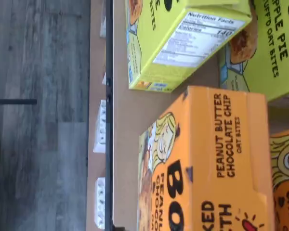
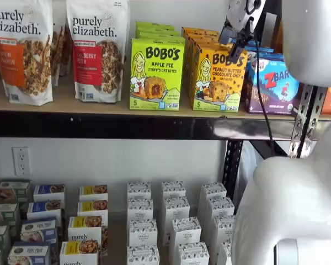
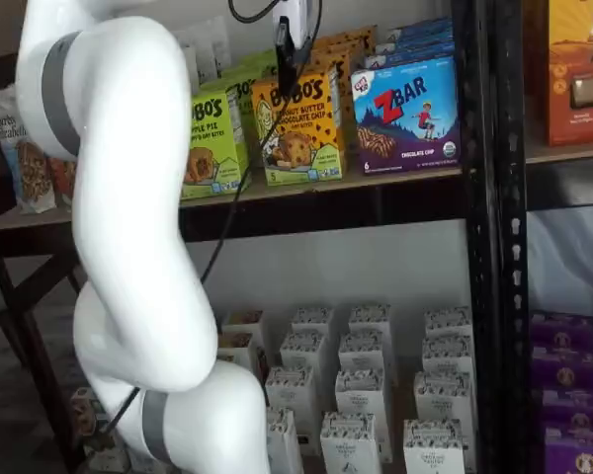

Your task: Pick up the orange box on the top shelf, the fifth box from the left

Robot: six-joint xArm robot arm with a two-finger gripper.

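Top shelf [image 2: 99,105], tan board with black front rail, sitting against white wall; grey wood-look floor [image 1: 38,120] showing in wrist view. White arm [image 3: 128,217] rising in front of shelves. Gripper [image 2: 240,41] hanging over front edge of shelf, black fingers side-on, cannot tell if parted or closed. Orange box [image 2: 218,79] standing upright at front edge, between lime-green box [image 2: 156,73] and ZBar box [image 2: 273,83]. Small white boxes [image 2: 174,221] filling lower level.

Brightness: both shelf views evenly lit, daylight-like, colours clear.
Glare: a pale sheen on the glossy black front rail [image 2: 154,128] of the top shelf [image 2: 99,104].
Shadow: the lower level is dimmer under the board.
Blur: the wrist view is sharp, with the orange box [image 1: 207,159] print readable.
Foreground: the white arm [image 3: 128,217] is slightly unfocused.
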